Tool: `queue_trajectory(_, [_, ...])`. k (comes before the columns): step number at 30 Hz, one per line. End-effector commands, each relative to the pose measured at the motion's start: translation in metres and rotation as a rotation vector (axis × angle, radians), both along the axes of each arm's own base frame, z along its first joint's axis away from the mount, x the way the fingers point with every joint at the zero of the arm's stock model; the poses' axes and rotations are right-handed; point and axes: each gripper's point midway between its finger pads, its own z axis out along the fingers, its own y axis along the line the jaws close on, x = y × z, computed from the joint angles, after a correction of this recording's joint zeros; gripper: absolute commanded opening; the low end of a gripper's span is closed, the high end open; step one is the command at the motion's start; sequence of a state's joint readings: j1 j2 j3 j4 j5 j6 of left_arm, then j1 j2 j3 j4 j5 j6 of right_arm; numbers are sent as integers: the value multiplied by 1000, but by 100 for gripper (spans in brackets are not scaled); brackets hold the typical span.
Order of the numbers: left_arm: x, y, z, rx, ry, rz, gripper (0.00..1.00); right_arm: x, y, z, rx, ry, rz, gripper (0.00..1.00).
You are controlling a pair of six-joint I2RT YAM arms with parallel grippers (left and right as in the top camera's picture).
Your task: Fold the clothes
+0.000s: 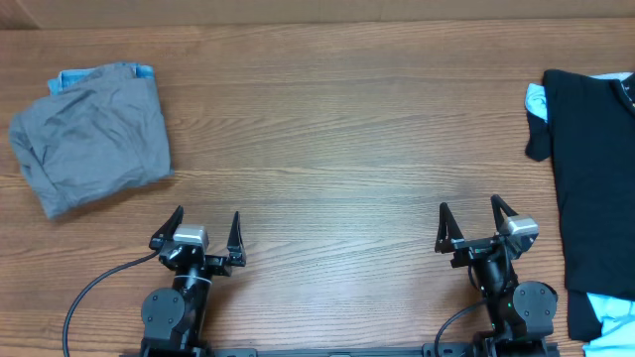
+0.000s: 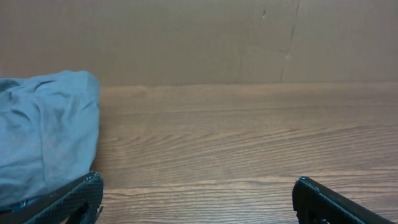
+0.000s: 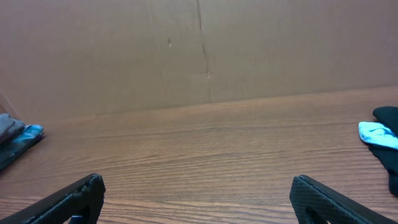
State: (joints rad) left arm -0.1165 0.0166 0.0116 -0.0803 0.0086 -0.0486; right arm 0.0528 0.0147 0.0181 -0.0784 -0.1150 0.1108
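Observation:
The black garment (image 1: 593, 169) lies at the table's right edge on top of light blue cloth, and part of it runs out of the overhead view. A small dark corner of it shows at the right edge of the right wrist view (image 3: 389, 146). My left gripper (image 1: 207, 218) is open and empty near the front left of the table, also seen in the left wrist view (image 2: 198, 186). My right gripper (image 1: 469, 210) is open and empty near the front right, left of the black garment and apart from it. It shows in its own wrist view too (image 3: 198, 186).
A grey folded garment (image 1: 94, 139) lies at the far left over a light blue printed shirt (image 1: 74, 76); it also shows in the left wrist view (image 2: 43, 137). Light blue cloth (image 1: 537, 99) sticks out from under the black garment. A cardboard wall (image 2: 199, 37) stands behind the wooden table (image 1: 327, 149).

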Motion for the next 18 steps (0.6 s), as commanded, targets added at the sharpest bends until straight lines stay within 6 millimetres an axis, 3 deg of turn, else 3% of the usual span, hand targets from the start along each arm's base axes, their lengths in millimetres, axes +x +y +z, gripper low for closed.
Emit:
queue_trajectory(1, [0,-2,1,14,-12,-15,100,0,-2,0,1,-9,-11,100])
queue_trajectory(18, [0,-2,1,13,-12,-16,100,0,-2,-1,2,-7,-11,100])
